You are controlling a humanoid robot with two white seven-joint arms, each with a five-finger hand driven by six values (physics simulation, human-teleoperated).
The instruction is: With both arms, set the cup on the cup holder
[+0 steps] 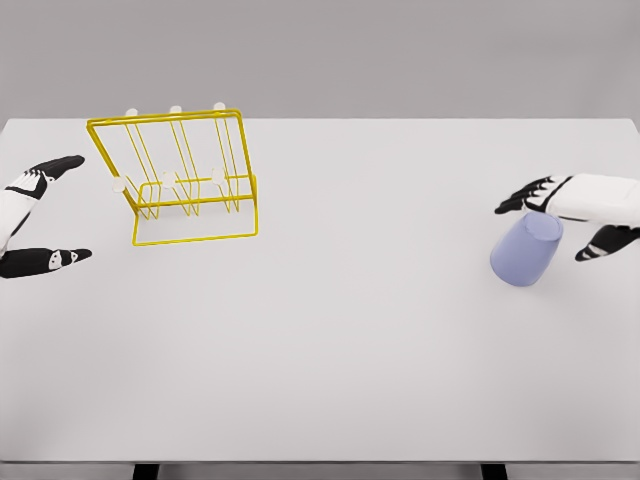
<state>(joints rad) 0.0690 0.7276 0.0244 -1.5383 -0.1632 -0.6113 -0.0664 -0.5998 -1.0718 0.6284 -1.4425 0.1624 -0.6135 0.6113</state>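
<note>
A pale blue cup [526, 251] stands upside down on the white table [330, 340] at the right. My right hand [560, 220] hovers just behind and over it, fingers spread to either side, not closed on it. The yellow wire cup holder [182, 178] with white-tipped pegs stands at the back left. My left hand [38, 215] is at the left edge, left of the holder, fingers spread and holding nothing.
The table's far edge runs just behind the holder, and grey background lies beyond. The near edge shows along the bottom of the view.
</note>
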